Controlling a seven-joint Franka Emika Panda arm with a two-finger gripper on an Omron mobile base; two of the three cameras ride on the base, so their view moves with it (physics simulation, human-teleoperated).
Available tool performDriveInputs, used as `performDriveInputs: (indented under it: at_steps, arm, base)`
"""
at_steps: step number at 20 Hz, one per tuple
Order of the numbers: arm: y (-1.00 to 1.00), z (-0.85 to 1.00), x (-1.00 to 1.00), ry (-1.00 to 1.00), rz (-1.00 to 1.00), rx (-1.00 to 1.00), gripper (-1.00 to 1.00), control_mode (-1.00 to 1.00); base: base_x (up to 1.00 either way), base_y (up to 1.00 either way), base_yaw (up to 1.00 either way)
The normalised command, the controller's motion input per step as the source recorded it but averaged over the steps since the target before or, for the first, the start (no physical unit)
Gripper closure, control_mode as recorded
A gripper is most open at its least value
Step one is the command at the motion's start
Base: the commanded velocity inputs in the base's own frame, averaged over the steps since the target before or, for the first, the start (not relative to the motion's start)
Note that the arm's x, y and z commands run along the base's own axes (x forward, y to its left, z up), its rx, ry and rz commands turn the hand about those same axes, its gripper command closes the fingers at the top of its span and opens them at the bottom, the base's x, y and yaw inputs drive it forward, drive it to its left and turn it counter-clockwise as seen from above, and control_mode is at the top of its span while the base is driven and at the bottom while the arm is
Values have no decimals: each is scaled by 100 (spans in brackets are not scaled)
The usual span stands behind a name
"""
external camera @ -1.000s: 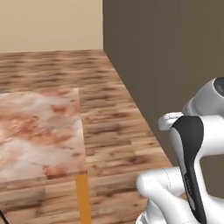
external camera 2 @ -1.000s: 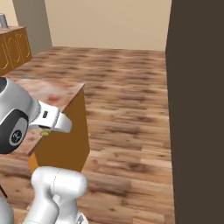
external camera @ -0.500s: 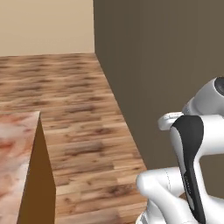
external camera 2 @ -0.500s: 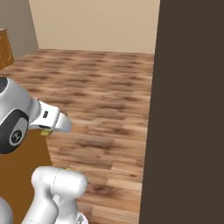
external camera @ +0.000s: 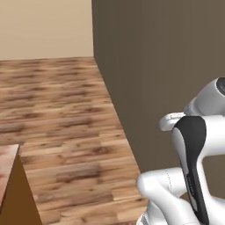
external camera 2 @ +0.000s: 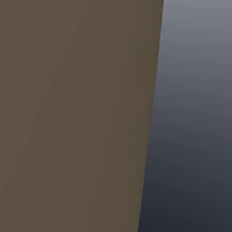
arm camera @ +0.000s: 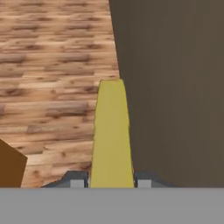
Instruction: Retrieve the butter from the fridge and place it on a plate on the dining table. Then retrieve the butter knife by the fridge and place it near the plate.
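The butter (arm camera: 111,131) is a pale-yellow stick that reaches forward from between my two dark fingertips in the hand view. My gripper (arm camera: 110,181) is shut on its near end and holds it above the wooden floor, right beside a dark brown wall. My white arm (external camera: 193,154) rises folded at the lower right of the left base view. The plate and the butter knife are out of view.
The dark brown wall (external camera: 167,66) stands close on the right, and wooden floor (external camera: 66,114) stretches ahead and to the left. A marbled corner (external camera: 5,169) with an orange-brown side is at the lower left. Beside the wall (external camera 2: 72,113) is a smooth grey surface (external camera 2: 195,113).
The whole picture has shifted because the base moved. The marbled top has slid off to the lower left and the brown wall has come close. The butter stays in my grip.
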Motion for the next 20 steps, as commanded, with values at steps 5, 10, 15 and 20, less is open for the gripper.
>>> performDriveInputs:
  at_steps: [5,10,15,20]
  arm:
    - [0,0,0,0,0,0,100,100]
    - [0,0,0,0,0,0,100,100]
    - [0,0,0,0,0,0,100,100]
    - [0,0,0,0,0,0,100,100]
  base:
    - [100,0,0]
    - [100,0,0]
    - [92,15,3]
    - [91,49,16]
